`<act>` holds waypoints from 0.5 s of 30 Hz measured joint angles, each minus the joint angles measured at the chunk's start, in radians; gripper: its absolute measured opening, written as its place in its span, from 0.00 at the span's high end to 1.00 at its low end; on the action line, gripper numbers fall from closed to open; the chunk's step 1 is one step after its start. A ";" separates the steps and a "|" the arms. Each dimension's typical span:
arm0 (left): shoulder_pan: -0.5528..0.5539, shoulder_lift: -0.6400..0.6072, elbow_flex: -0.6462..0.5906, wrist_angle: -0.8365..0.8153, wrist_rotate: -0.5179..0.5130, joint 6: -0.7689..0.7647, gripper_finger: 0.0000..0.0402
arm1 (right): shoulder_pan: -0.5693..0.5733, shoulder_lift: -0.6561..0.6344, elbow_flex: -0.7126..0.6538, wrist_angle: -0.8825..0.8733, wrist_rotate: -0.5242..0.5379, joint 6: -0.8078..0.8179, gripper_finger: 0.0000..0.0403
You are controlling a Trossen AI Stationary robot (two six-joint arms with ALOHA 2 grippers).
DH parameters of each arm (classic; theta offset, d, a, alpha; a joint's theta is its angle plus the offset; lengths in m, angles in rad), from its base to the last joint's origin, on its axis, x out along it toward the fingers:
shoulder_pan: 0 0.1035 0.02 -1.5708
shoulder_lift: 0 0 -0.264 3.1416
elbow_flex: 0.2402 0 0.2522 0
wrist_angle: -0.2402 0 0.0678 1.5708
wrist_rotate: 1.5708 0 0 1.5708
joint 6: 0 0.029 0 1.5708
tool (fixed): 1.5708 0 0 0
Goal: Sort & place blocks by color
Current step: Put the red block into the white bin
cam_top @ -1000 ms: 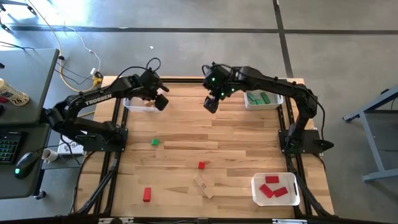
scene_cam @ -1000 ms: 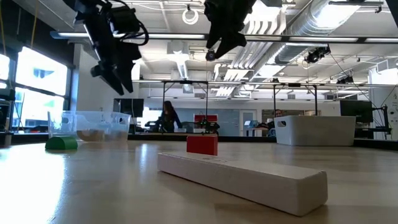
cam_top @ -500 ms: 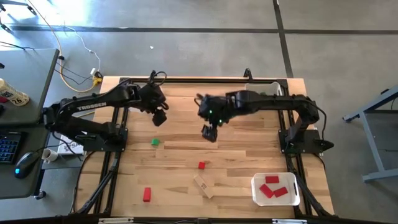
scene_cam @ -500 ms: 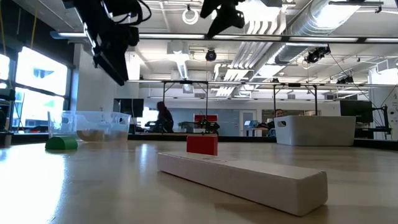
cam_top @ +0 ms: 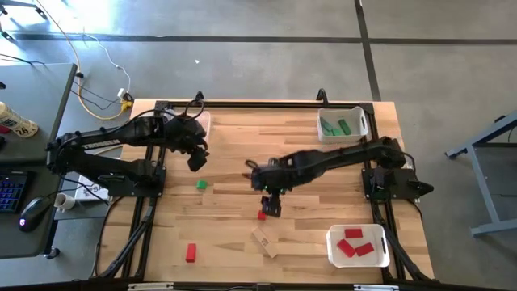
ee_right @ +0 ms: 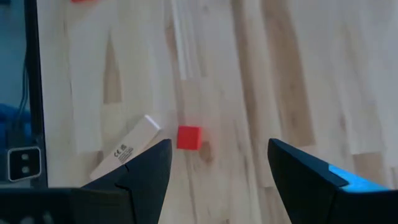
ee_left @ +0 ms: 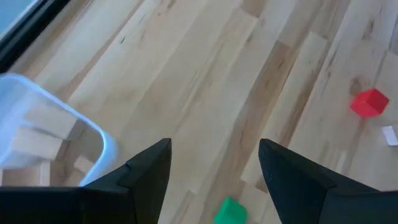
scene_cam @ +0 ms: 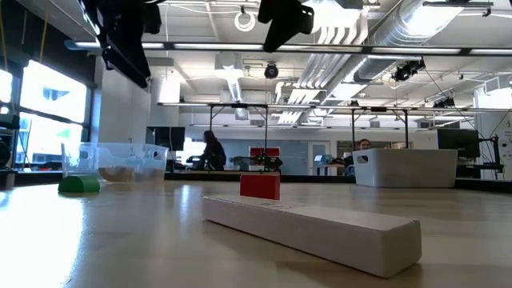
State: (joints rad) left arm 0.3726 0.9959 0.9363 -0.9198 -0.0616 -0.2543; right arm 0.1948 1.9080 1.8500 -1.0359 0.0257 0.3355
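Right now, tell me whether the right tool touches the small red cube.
Apart. The right wrist view shows bare table between the open right tool and the red cube.

A grey concrete floor (cam_top: 258, 65) is seen around the wooden table (cam_top: 234, 174). A desk (cam_top: 28, 145) with a keyboard (cam_top: 10, 190) and a mouse (cam_top: 32, 212) is placed at the left. Beyond the table, an open hall is shown with ceiling ducts (scene_cam: 400, 32), bright windows (scene_cam: 44, 100) and a seated person (scene_cam: 212, 150).
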 joint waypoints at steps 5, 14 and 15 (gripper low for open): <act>-0.016 -0.014 0.000 -0.054 -0.002 -0.031 0.43 | 0.041 0.053 0.000 0.030 0.000 -0.001 0.37; -0.042 -0.013 -0.018 -0.090 -0.006 -0.122 0.43 | 0.076 0.155 0.000 0.076 0.001 0.045 0.37; -0.048 -0.013 -0.021 -0.094 -0.005 -0.130 0.43 | 0.077 0.168 0.000 0.077 0.001 0.051 0.37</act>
State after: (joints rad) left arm 0.3248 0.9827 0.9151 -1.0142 -0.0663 -0.3844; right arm 0.2714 2.0757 1.8500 -0.9592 0.0268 0.3869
